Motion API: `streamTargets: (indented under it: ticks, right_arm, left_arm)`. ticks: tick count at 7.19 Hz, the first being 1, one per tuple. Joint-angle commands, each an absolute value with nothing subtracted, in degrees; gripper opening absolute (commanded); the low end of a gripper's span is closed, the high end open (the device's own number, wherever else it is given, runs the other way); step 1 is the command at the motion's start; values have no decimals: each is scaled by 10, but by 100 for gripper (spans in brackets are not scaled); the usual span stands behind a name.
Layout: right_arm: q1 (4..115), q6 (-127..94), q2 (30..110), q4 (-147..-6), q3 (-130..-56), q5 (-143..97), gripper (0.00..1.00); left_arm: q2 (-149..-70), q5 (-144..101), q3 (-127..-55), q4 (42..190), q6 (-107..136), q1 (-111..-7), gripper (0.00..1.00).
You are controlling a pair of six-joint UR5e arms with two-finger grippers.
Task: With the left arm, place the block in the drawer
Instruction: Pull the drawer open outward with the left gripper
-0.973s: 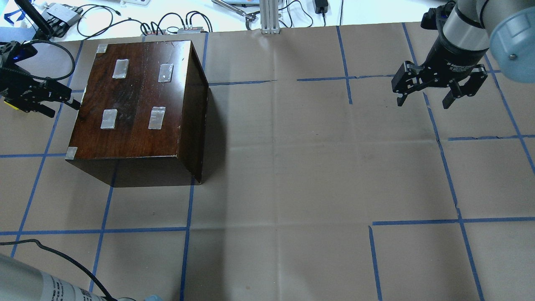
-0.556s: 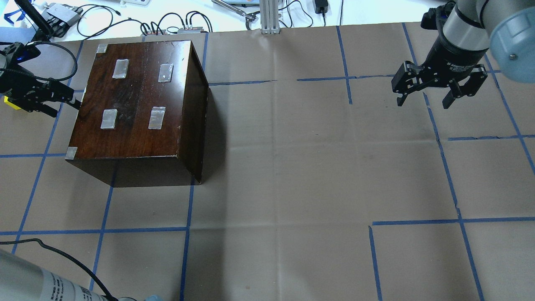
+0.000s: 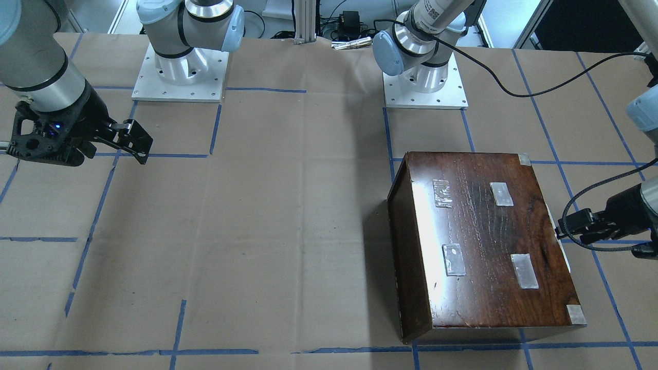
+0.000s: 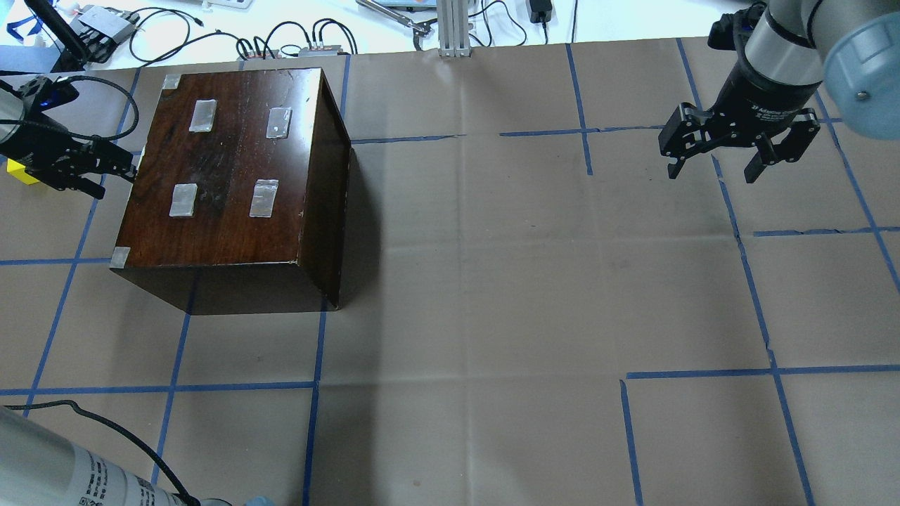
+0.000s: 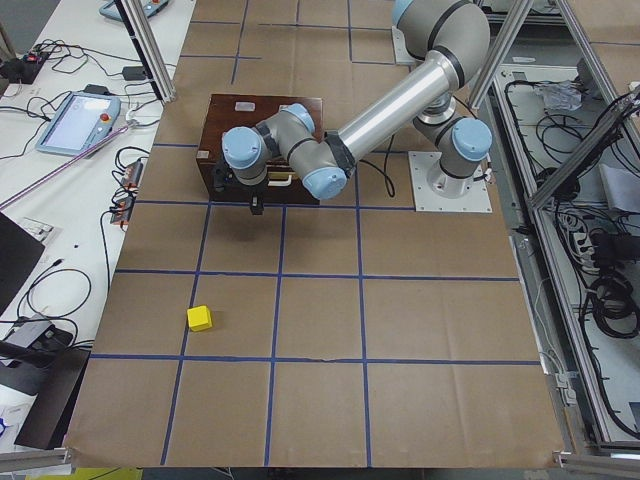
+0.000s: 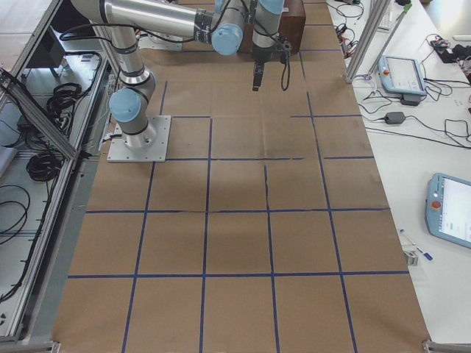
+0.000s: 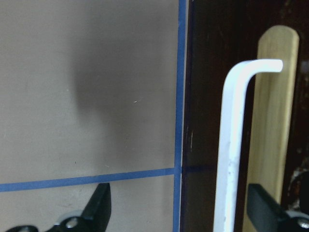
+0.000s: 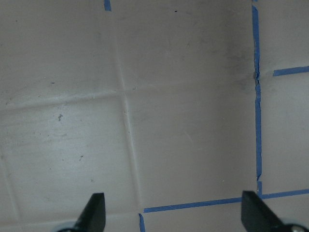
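The yellow block (image 5: 200, 318) lies on the paper away from the box; in the overhead view the block (image 4: 20, 173) peeks out behind the left gripper. The drawer is shut inside the dark brown box (image 4: 232, 169). Only a pale wood strip (image 7: 275, 121) and a white handle (image 7: 231, 145) of its front show. My left gripper (image 4: 116, 181) is open at the box's left side, its fingers either side of the handle in the left wrist view (image 7: 186, 212). My right gripper (image 4: 712, 173) is open and empty, far right above the paper.
Brown paper with blue tape lines (image 4: 457, 281) covers the table. Cables and devices (image 4: 302, 42) lie beyond the far edge. The arm bases (image 3: 180, 72) stand on the robot's side. A loose black cable (image 3: 514, 87) hangs from the left arm.
My left gripper has come down a little at the box's left side, so more of the yellow block shows. The right arm has not moved.
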State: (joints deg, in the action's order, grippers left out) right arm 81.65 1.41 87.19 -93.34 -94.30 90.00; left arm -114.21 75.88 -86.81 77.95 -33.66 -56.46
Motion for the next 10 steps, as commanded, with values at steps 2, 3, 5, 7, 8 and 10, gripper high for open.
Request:
streamTargets:
  ticks: [2,3,5,7,8,10]
  right_arm:
    - [817,14,872,-933,-942,900,100]
    - [817,15,872,-933,-943,900,100]
    - [817,14,872,-933,-943,900,100]
    - [817,14,872,-933,-942,900,100]
    - [817,14,872,-933,-943,900,100]
    - [817,14,872,-933,-942,900,100]
  left_arm:
    - [-1146,759,-874,765,-337,-564,98]
    - [-1145,759,-875,765,-337,-564,98]
    - [-1151,762,-865,765,-343,-563,98]
    - [-1152,765,-864,759,-357,-558,98]
    - [-1152,765,-865,753,-360,-558,98]
    - [-1152,766,-865,751,-380,-543,98]
